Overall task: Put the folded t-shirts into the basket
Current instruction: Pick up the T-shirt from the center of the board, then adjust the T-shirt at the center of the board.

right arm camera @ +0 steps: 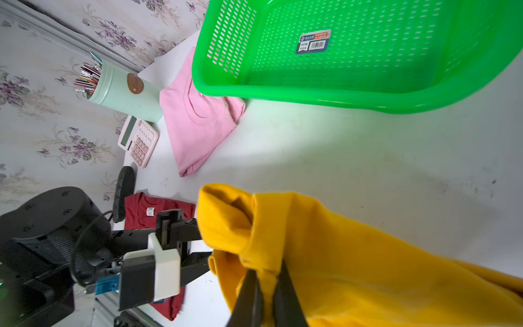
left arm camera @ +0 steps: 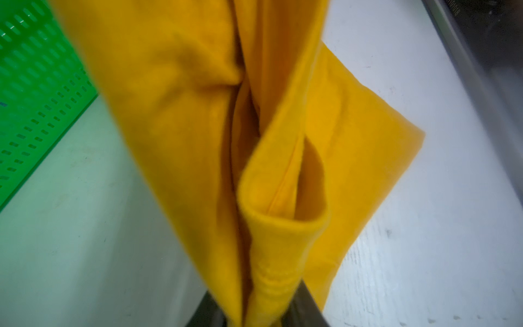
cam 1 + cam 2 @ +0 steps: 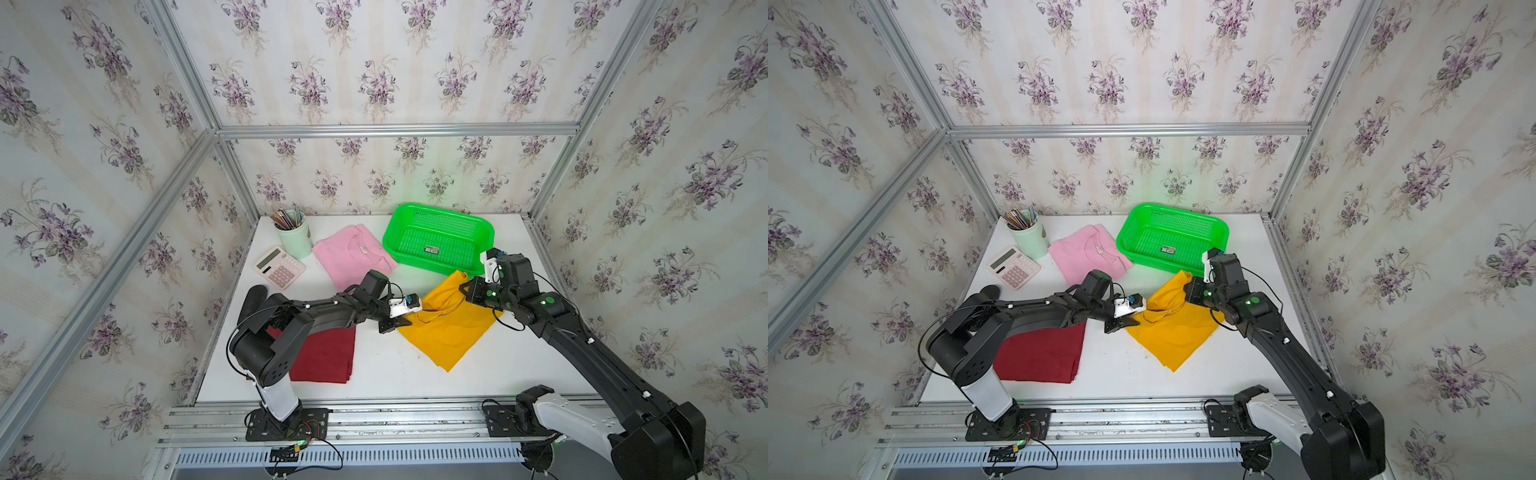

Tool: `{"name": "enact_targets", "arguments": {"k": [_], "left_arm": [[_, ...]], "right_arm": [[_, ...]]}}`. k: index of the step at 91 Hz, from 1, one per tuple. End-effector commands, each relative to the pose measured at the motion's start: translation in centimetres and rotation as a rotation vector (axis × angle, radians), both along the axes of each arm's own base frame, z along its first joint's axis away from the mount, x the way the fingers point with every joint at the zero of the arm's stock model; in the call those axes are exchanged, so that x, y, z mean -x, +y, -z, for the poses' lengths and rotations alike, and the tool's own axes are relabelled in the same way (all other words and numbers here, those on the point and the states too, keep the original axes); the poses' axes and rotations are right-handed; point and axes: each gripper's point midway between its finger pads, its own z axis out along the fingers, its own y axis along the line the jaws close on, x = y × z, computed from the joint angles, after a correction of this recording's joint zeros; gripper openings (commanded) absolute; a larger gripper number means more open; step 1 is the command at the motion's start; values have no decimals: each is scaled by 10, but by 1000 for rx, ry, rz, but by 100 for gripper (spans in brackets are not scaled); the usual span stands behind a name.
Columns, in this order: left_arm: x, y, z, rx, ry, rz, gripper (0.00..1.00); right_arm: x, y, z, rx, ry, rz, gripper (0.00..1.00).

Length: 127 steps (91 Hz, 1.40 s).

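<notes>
**Both arms on the yellow tee [image 3: 451, 336]; basket [image 3: 446, 222] holds no shirts**

The dark red tee [image 3: 328, 357] lies flat and untouched. It is the shirt farthest from the basket, on the left arm's side. The yellow tee sits just short of the basket's near rim, partly lifted and bunched. My left gripper [image 3: 397, 324] is closing on a folded edge. My right gripper [image 1: 268, 273] is pinched tight on the corner nearest the basket. The pink tee [image 3: 353, 257] lies flat against the basket's left end. Inside the basket I see only its sticker [image 3: 432, 249]. My read is none of three in: yellow's lift is starting, and red and pink remain.

Calculator [image 3: 279, 267], pencil cup [image 3: 296, 243], possibly a glasses case
</notes>
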Motion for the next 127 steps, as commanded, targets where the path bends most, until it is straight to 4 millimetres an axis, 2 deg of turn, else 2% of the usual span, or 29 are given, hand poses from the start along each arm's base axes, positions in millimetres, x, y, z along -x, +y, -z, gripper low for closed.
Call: {"name": "enact_targets", "arguments": {"k": [1, 13, 27, 43, 55, 62, 64, 70, 76, 85, 98, 101, 107, 119, 127], "left_arm": [[-3, 0, -3, -11, -6, -5, 0], [1, 0, -18, 2, -45, -6, 0], [12, 3, -32, -72, -58, 1, 0], [35, 9, -40, -111, 125, -51, 0], [57, 5, -59, 23, 267, -123, 0], [70, 5, -68, 60, 316, -164, 0], [72, 6, -78, 80, 320, -178, 0], [79, 9, -93, 111, 394, -226, 0], [84, 13, -99, 105, 484, -278, 0], [99, 17, -94, 78, 666, -334, 0], [108, 34, -61, -7, 795, -481, 0], [108, 40, -53, -44, 799, -522, 0], [108, 50, -41, -102, 803, -577, 0], [112, 62, -26, -144, 821, -632, 0], [110, 70, -19, -146, 811, -692, 0]], "right_arm": [[-6, 2, -14, -43, -15, 34, 0], [-6, -8, -3, -9, 46, 100, 1], [0, 1, 16, -62, 157, 105, 3], [1, -1, 33, -47, 242, 149, 2], [-2, -9, 36, 41, 238, 162, 0], [-6, -3, 37, 40, 241, 134, 1], [-6, 0, 39, 35, 250, 123, 0], [-8, 13, 44, 15, 274, 84, 1], [-10, 28, 50, -4, 299, 50, 1], [-15, 47, 61, -6, 317, 15, 2], [-24, 73, 80, 56, 345, -22, 3], [-19, 88, 84, 69, 354, -58, 4], [-22, 104, 89, 81, 366, -81, 11], [-33, 127, 92, 103, 382, -111, 45], [-39, 135, 89, 118, 377, -115, 62]]}}
